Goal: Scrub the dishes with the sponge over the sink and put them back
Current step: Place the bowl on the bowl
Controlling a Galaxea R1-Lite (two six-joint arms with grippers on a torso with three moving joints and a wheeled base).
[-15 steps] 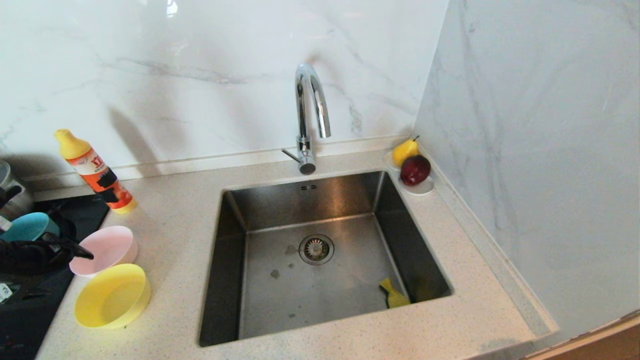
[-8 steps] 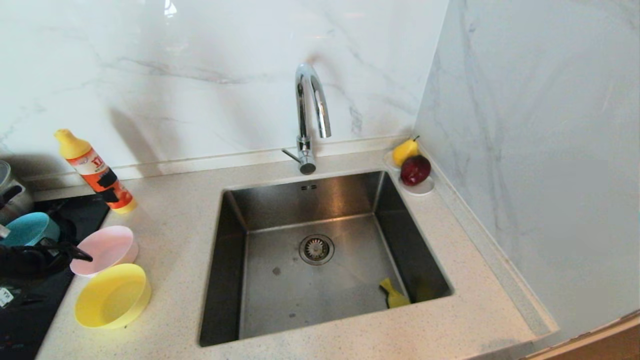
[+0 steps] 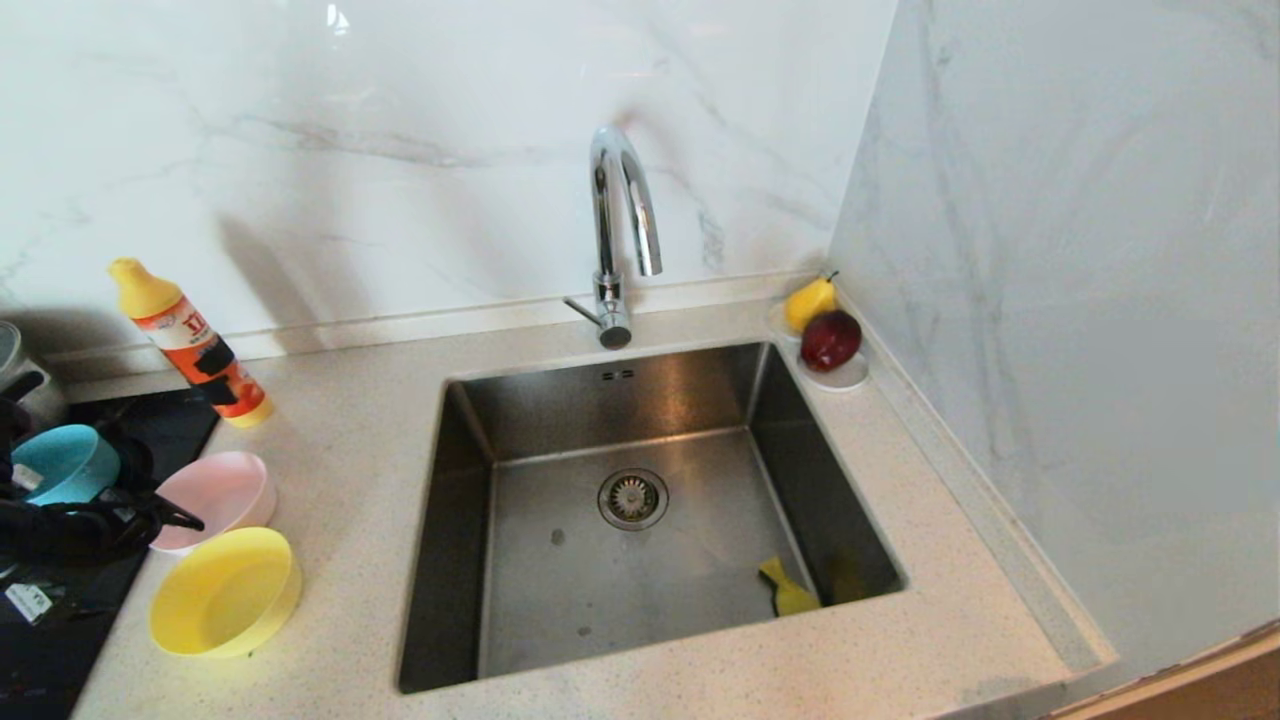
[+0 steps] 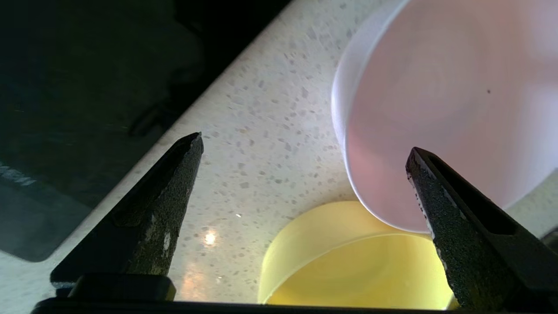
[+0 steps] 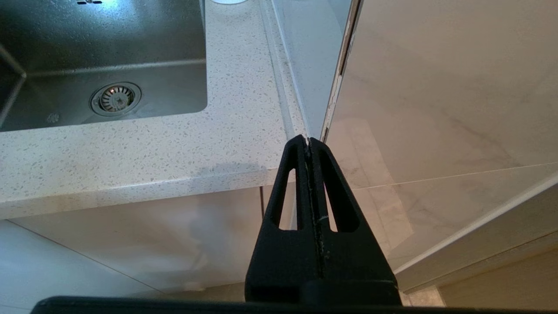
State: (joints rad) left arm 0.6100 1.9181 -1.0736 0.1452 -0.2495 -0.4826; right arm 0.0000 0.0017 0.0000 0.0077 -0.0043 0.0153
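- The left gripper (image 3: 175, 517) is seen in the head view at the counter's left edge, its tip against the near rim of the pink bowl (image 3: 222, 490); the jaws' spread is not readable there.
- In the left wrist view the left gripper (image 4: 305, 146) is shown wide open and empty: the pink bowl (image 4: 444, 109) lies between the jaws, nearer one finger, and the yellow bowl (image 4: 348, 266) lies below the gap.
- The blue bowl (image 3: 62, 462) is recorded only in the head view, behind the gripper's body, as is the sponge (image 3: 788, 590) at the sink's (image 3: 640, 400) near right corner.
- The right gripper (image 5: 309, 140) appears only in its own wrist view, pressed shut on nothing, off the counter's front edge.
- Against the earlier head frames, the left gripper has advanced slightly toward the pink bowl; bowls and sponge are unmoved.
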